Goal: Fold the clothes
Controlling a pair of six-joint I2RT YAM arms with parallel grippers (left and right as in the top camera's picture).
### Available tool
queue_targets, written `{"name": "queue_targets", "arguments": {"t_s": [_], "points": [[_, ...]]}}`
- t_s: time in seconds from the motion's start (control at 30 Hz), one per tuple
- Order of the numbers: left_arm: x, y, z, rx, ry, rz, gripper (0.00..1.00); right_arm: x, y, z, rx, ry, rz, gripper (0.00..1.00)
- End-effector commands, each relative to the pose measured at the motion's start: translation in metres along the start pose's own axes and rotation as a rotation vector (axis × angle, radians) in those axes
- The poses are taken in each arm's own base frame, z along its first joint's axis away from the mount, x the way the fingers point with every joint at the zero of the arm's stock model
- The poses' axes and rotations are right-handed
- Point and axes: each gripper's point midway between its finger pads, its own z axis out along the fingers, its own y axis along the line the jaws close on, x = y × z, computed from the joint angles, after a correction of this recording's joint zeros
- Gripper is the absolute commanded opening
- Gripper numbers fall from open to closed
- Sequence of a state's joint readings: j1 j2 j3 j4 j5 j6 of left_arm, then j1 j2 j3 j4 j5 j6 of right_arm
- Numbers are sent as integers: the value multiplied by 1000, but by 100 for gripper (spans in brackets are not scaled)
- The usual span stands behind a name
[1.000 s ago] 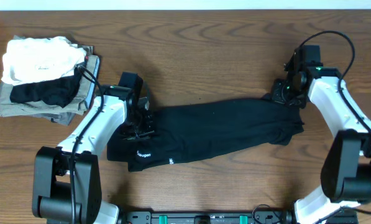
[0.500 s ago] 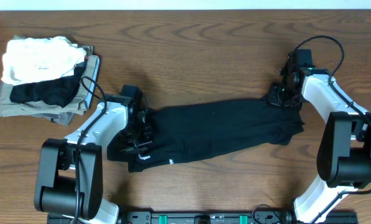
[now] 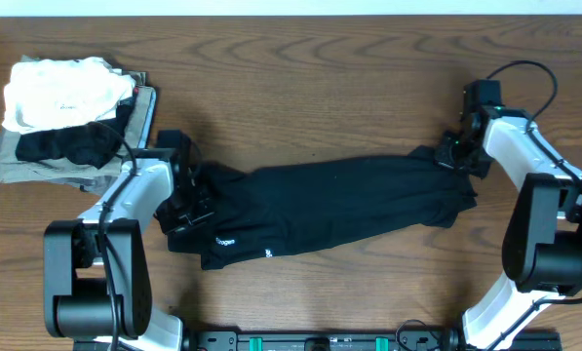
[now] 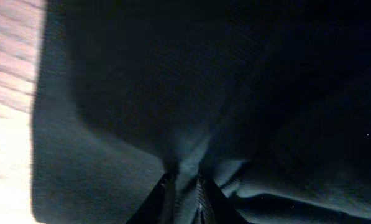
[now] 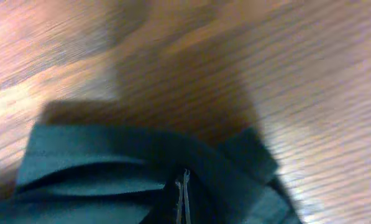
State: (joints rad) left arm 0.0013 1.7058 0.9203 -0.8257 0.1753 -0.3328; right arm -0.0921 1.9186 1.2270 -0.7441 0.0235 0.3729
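The table point(image 3: 320, 68) is carrying the black shirt point(image 3: 339, 200), which is lying bunched into a long band across the middle, between the two arms. A pile of folded garments point(image 3: 71, 122) is sitting at the far left corner, well apart. The left gripper point(image 3: 186, 198) is at the shirt's left end, jaws still slightly open at the fabric. The right gripper point(image 3: 453, 153) is clamping the right end. This is looking like the spreading step before any fold, and the next move is probably calling for both ends to be lifted and pulled flat. Small white print point(image 3: 225, 242) is showing on the shirt, too small to read.
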Motion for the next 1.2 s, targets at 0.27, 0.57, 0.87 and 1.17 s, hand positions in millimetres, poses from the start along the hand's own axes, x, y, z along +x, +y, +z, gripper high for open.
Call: {"name": "queue_targets", "arguments": {"t_s": [0.27,0.57,0.87,1.17], "points": [[-20,10,-33,-57,-73,-1,12,-8,-33,-9,57,14,95,1],[-19,-9,-99,28,-252,46,8,-29,-37,-71,66,-125,127,1],[29,-61,-75,167,-64,199,7,18,17,-82,-194,38,-104,1],[39,-67,-27,78,101,187,8,54,18,-55,-164,144,-86,2]]}}
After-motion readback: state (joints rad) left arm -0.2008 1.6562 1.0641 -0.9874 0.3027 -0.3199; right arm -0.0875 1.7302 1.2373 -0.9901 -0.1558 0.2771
